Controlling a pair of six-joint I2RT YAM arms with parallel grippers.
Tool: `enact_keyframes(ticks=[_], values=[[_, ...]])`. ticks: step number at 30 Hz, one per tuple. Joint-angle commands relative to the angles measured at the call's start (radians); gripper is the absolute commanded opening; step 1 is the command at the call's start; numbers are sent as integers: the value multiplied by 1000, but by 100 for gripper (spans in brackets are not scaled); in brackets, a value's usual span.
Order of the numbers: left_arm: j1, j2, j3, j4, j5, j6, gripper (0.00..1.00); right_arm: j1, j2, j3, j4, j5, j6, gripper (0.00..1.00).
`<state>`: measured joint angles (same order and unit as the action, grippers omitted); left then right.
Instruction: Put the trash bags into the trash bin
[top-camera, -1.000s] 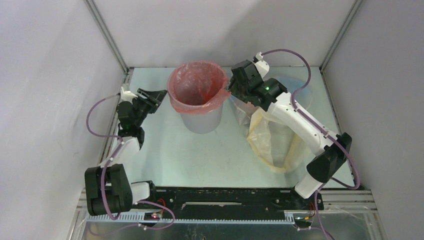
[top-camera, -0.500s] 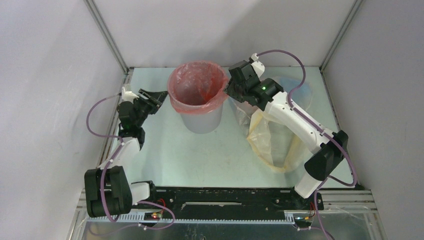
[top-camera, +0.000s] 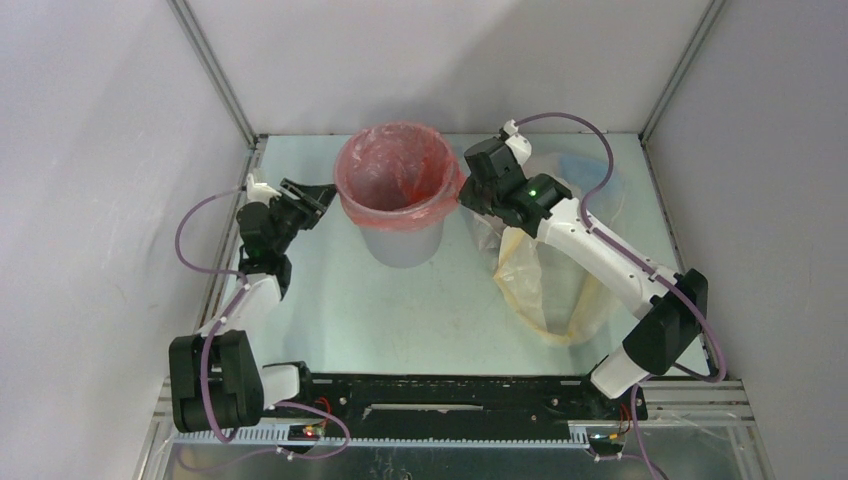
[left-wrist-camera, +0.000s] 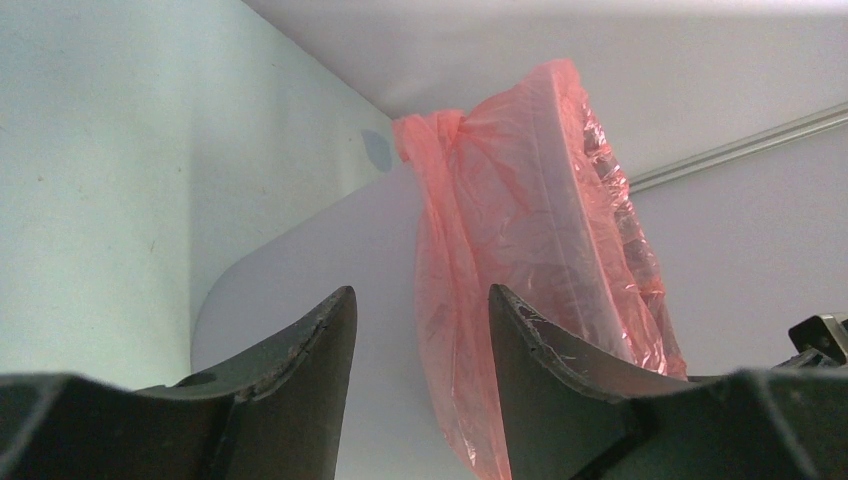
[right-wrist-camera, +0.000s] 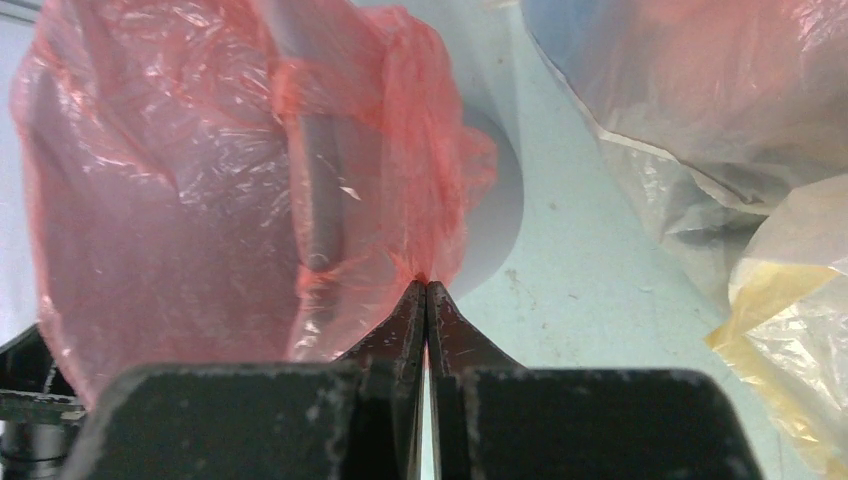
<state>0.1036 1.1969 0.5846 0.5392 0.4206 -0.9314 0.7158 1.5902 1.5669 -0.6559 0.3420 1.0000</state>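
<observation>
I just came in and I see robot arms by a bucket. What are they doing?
The red-pink bag is draped over the rim of the grey trash bin. The right gripper is pinched shut on its edge at the bin's right side. The left gripper is open near the left side, holding nothing. A pale yellow bag and a light blue bag lie on the table.

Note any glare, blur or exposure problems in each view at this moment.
Top external: even, soft light and sharp throughout, with only a mild sheen on the table. Left wrist: the open jaws are dark silhouettes against the pale background, and the red-pink bag beyond them is well lit. Right wrist: small white glints on the bag's crinkles; the shut jaws are near-black with little detail.
</observation>
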Motion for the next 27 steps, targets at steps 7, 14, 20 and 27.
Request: enact_keyframes(ticks=[7, 14, 20, 27], values=[[-38, 68, 47, 30, 4, 36, 53, -19, -49, -125, 120, -74, -65, 3], [-40, 111, 55, 39, 21, 38, 51, -44, 5, -183, 201, -143, -123, 2], [-38, 154, 57, 45, 24, 53, 48, -74, 61, -301, 417, -310, -209, 7], [-38, 205, 68, 48, 26, 72, 37, -89, 56, -428, 576, -342, -233, 32]])
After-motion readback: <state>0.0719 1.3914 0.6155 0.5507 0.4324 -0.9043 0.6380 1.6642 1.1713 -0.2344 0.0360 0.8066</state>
